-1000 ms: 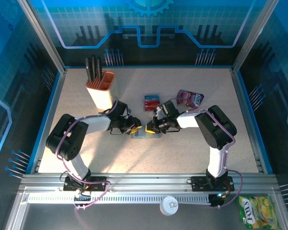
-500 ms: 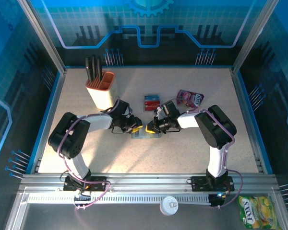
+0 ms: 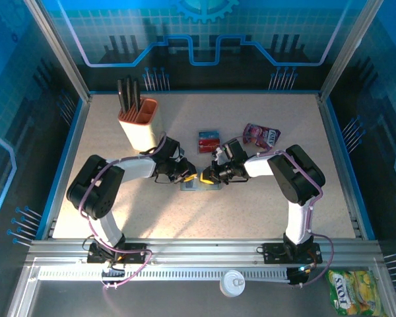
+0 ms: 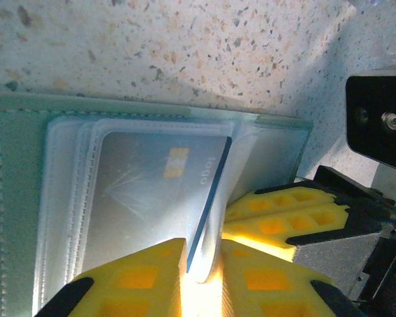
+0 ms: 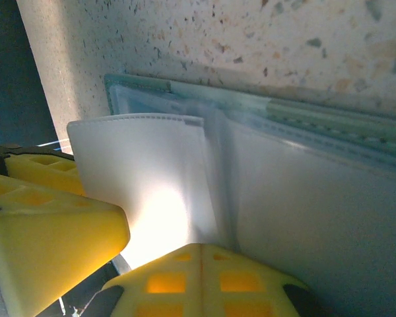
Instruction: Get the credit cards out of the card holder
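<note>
Two arms meet at the middle of the worktop (image 3: 264, 205), one end effector each. One holder (image 3: 199, 187) lies open between them, just below centre in the top view. One small stack of loose cards (image 3: 209, 140), red and blue, sits above it, apart from it; how many are in the stack cannot be told. There is one pink pouch (image 3: 261, 135) to the upper right and one orange cup (image 3: 138, 123) with dark pens (image 3: 129, 94) to the upper left. One yellow bag (image 3: 349, 292) and one white lid (image 3: 234, 283) rest along the bottom edge, off the worktop.

In the left wrist view one grey card (image 4: 152, 178) with a yellow chip lies in the holder's clear sleeves, its right edge tilted up. That edge runs down into the narrow gap of the left end effector (image 3: 189, 177) at the bottom of the frame. The fingers flank it closely, but whether they press on it I cannot tell.

The right end effector (image 3: 206, 178) is clenched — its yellow fingers (image 5: 251, 284) meet at the bottom of the right wrist view, pinching a clear sleeve flap of the holder that stands lifted above them.
</note>
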